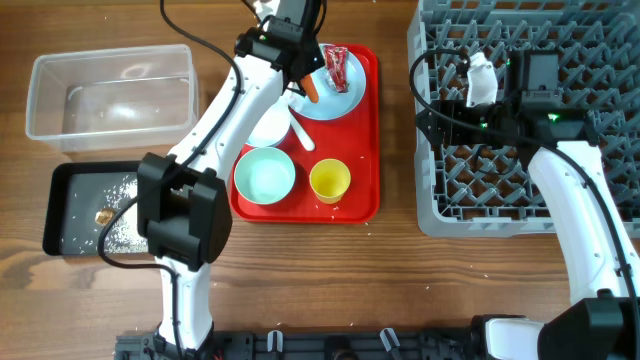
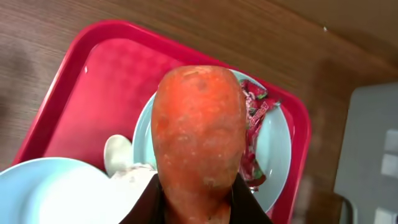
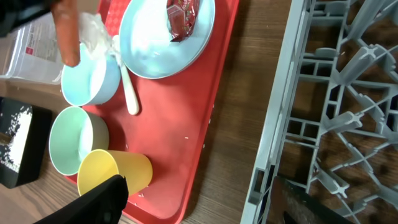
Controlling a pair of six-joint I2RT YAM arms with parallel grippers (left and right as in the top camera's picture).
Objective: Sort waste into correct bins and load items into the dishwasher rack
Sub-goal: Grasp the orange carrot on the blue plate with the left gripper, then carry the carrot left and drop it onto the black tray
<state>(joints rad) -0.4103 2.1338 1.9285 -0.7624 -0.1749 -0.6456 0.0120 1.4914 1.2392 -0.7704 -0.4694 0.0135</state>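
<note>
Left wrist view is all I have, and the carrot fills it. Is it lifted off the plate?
Observer: Looks lifted. The right wrist view shows the carrot hanging in the left pincer, tip off to the side of the plate.
Operator: Anything in the bins?
Observer: The black tray holds rice grains and a brownish scrap. I see nothing in the clear tub.
Operator: Right arm in the way?
Observer: No. The right pincer is open at the edge of the dishwasher rack, off to the side of the red tray.
</note>
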